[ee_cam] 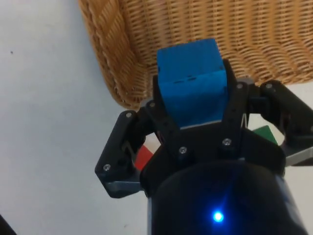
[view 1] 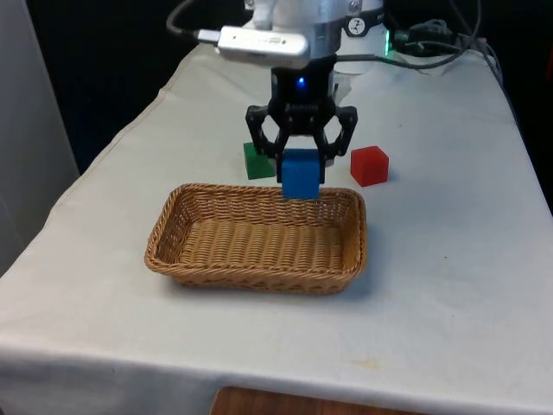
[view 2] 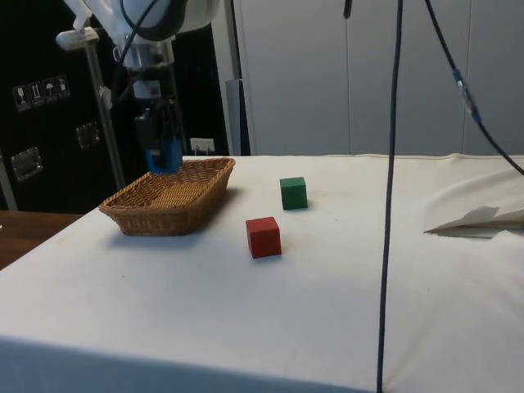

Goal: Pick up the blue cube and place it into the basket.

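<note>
The blue cube (view 1: pixel 301 175) hangs in my gripper (view 1: pixel 301 169), which is shut on it, just above the far rim of the wicker basket (view 1: pixel 251 270). From the side, the blue cube (view 2: pixel 164 155) sits over the basket's (view 2: pixel 151 218) far end, clear of its floor. In the wrist view the blue cube (ee_cam: pixel 191 81) is pinched between the black fingers (ee_cam: pixel 163 120) with the basket's weave (ee_cam: pixel 254 34) behind it.
A green cube (view 1: pixel 255 162) and a red cube (view 1: pixel 370 165) rest on the white cloth just beyond the basket; both also show from the side, green cube (view 2: pixel 293 193) and red cube (view 2: pixel 264 237). Cables (view 2: pixel 391 205) hang across the side view.
</note>
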